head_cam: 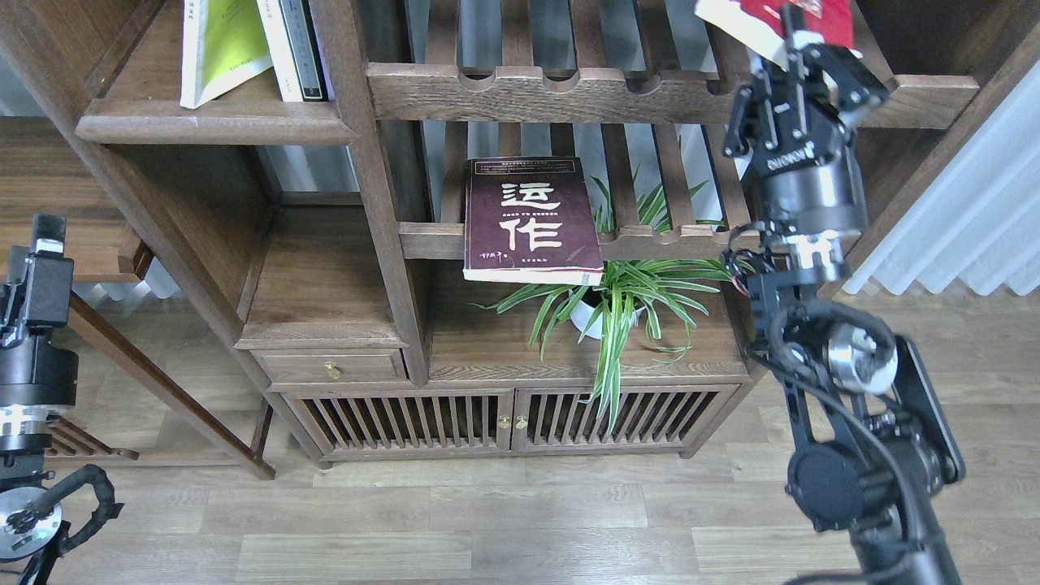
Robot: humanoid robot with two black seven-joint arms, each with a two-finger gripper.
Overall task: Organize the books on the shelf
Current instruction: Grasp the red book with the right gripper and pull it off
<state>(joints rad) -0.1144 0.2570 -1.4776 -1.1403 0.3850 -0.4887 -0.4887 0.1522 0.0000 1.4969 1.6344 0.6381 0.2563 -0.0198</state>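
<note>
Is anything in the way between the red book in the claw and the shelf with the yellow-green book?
Yes. The shelf's upright wooden post stands between the red book and that shelf.

Maroon book point(532, 219) on middle rack point(650, 240), plant point(617, 305) below right, upright books point(248, 49) upper left

The red book point(776, 18) is running off the top edge just above the right gripper point(792, 36), so only its lower corner is showing and its cover photos are not readable. The gripper's fingertips are overlapping that corner, hiding where they are meeting it. Far to that claw's left, the yellow-green book point(219, 45) is also being cut off at the top.
</note>
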